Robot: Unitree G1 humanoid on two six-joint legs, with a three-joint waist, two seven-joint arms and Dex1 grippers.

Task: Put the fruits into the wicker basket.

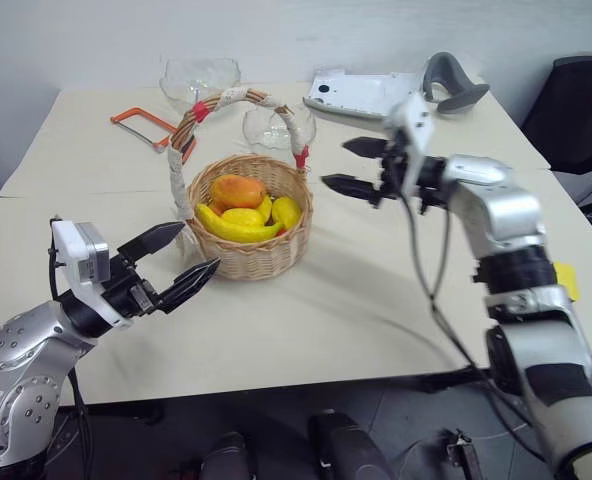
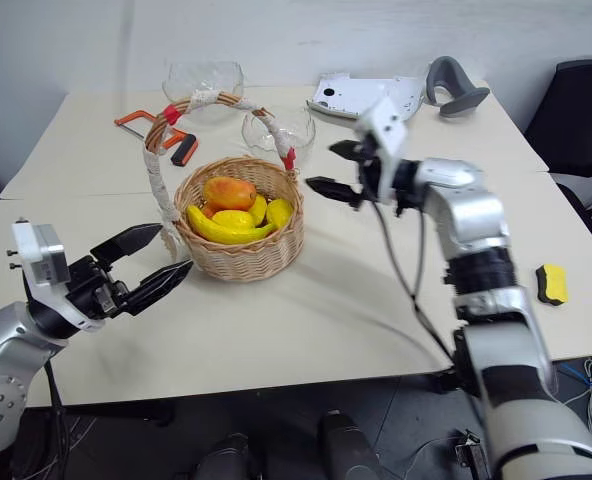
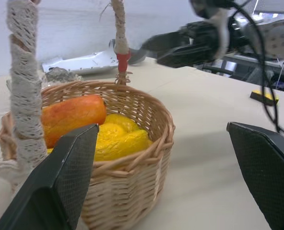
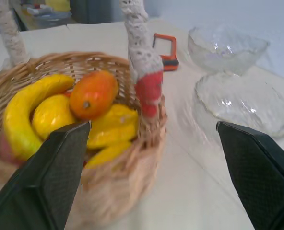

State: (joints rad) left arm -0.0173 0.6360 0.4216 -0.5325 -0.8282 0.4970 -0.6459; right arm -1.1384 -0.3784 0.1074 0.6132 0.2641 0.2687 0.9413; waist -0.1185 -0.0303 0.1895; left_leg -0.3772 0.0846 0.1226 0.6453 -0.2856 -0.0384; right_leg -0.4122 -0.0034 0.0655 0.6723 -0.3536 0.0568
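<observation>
Left eye view: we hold the right gripper [image 1: 339,166] and left gripper [image 1: 181,257], jaws released and empty, beside the wicker basket [image 1: 261,250] on the worktop [image 1: 376,300]. Fruits [image 1: 241,208] lie inside; the right gripper has yet to close.

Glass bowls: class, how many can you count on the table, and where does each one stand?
2. One glass bowl stands at the table's far edge, behind the wicker basket; the other glass bowl stands nearer, just behind the basket's handle. None seems hidden.

Head pair overlooks; wrists near basket [image 1: 251,225].
</observation>
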